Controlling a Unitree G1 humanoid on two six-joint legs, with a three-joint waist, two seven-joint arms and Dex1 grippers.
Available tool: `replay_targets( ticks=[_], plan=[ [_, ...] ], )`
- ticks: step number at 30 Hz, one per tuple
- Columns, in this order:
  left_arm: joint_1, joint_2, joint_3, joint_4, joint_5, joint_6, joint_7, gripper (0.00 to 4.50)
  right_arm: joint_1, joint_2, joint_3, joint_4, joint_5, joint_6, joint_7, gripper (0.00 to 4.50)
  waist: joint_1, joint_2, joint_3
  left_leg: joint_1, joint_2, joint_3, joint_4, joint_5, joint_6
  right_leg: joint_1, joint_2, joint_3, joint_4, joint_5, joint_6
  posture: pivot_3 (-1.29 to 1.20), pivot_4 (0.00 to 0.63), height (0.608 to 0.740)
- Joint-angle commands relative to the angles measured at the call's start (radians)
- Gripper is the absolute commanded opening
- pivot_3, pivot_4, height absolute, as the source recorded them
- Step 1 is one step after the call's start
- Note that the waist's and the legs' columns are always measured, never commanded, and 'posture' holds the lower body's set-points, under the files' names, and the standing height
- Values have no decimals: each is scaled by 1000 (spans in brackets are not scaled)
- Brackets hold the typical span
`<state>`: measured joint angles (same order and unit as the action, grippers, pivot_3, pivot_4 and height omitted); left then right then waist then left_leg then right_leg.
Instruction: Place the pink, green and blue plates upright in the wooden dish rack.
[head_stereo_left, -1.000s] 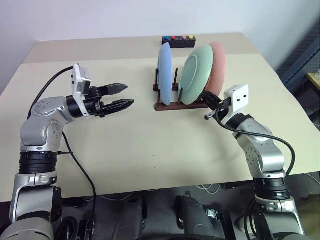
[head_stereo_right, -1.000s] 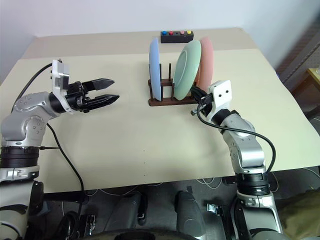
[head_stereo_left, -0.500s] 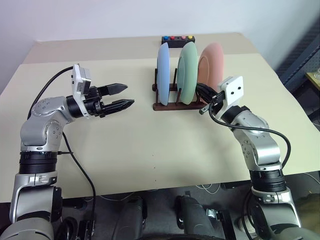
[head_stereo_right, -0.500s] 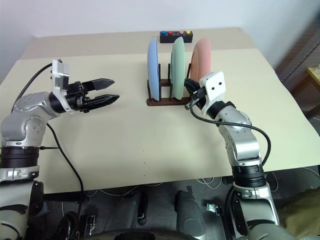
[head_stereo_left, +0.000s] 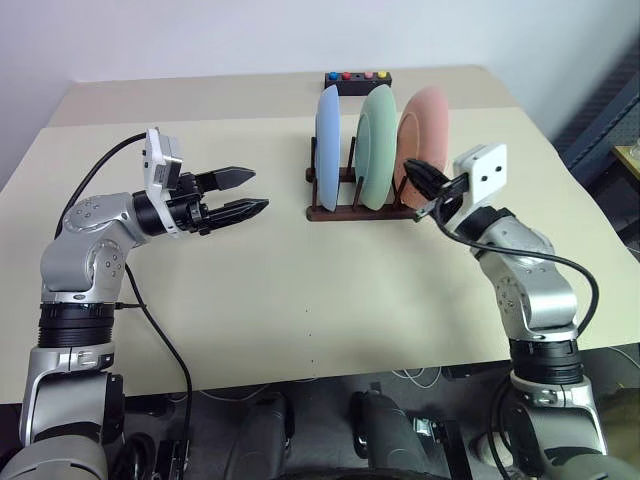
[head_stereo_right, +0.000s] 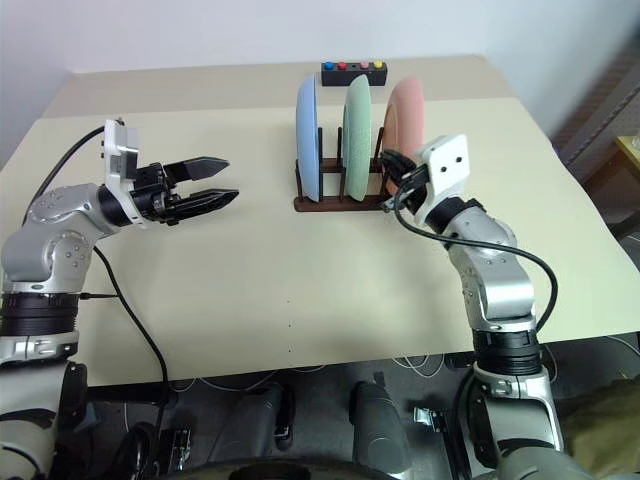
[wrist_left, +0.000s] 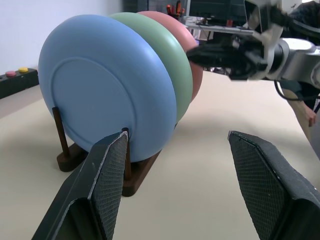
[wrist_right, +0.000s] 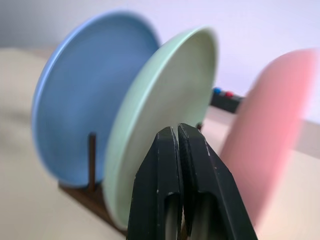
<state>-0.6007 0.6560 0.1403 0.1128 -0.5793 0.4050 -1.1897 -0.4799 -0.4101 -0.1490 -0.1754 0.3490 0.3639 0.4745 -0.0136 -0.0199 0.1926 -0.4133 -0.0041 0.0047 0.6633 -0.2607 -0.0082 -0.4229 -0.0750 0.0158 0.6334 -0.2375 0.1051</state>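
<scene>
1. Standing upright on the counter (head_stereo_left: 280, 290), all three: blue plate (head_stereo_left: 328, 150), green plate (head_stereo_left: 378, 148) and pink plate (head_stereo_left: 424, 135) sit in the wooden dish rack (head_stereo_left: 355, 211).
2. Right gripper (head_stereo_left: 422, 182) sits just beside the pink plate's rim, fingers pressed together, gripping nothing.
3. Risk: a careless swing could clip that rim and topple the row.
4. Left gripper (head_stereo_left: 240, 193) hangs spread and empty, well apart from the rack; little danger there.

Blue plate (head_stereo_left: 327, 145), green plate (head_stereo_left: 377, 145), pink plate (head_stereo_left: 425, 135), reddish-brown rack (head_stereo_left: 350, 211).
</scene>
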Motion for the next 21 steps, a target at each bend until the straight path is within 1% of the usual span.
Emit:
replay_targets(
  ticks=[1, 2, 5, 7, 8, 12, 17, 21],
  plan=[
    [-10, 2, 20, -20, -12, -12, 1, 3304, -35, -2, -57, -74, 76, 16, -3, 1398, 0, 0, 0, 0, 0, 0, 0, 0, 0, 0, 0, 0, 0, 0, 0, 0, 150, 740],
    [-10, 3, 20, -19, -13, -11, 1, 3304, -41, 4, -72, -85, 106, 23, -5, 1899, 0, 0, 0, 0, 0, 0, 0, 0, 0, 0, 0, 0, 0, 0, 0, 0, 150, 740],
    [-12, 3, 20, -15, -11, -12, 0, 3304, -79, 17, -157, -146, 273, 73, -15, 3352, 0, 0, 0, 0, 0, 0, 0, 0, 0, 0, 0, 0, 0, 0, 0, 0, 150, 740],
    [-12, 4, 21, -13, -11, -13, 0, 3304, -84, 6, -185, -180, 345, 103, -17, 4311, 0, 0, 0, 0, 0, 0, 0, 0, 0, 0, 0, 0, 0, 0, 0, 0, 150, 740],
    [-13, 4, 21, -10, -10, -15, -1, 3304, -81, 0, -197, -196, 380, 114, -13, 4466, 0, 0, 0, 0, 0, 0, 0, 0, 0, 0, 0, 0, 0, 0, 0, 0, 150, 740],
    [-19, 9, 24, 9, -2, -25, -4, 3304, -31, -57, -228, -231, 447, 137, 35, 4466, 2, 0, 0, 0, 0, 0, 0, 0, 0, 0, 0, 0, 0, 0, 0, 0, 150, 740],
    [-21, 24, 32, 29, 3, -40, -12, 3304, 143, -186, -214, -360, 644, 279, 182, 4466, 3, 0, 0, 0, 0, 0, 0, 0, 1, 1, -1, 0, -1, 0, 0, 0, 150, 740],
    [-11, 46, 42, 42, 9, -62, -18, 3304, 241, -273, -189, -398, 664, 314, 273, 4466, -2, 0, 0, 1, 1, 0, 0, 0, 1, 1, 0, 0, 0, 0, 0, 0, 150, 740]
  ],
)
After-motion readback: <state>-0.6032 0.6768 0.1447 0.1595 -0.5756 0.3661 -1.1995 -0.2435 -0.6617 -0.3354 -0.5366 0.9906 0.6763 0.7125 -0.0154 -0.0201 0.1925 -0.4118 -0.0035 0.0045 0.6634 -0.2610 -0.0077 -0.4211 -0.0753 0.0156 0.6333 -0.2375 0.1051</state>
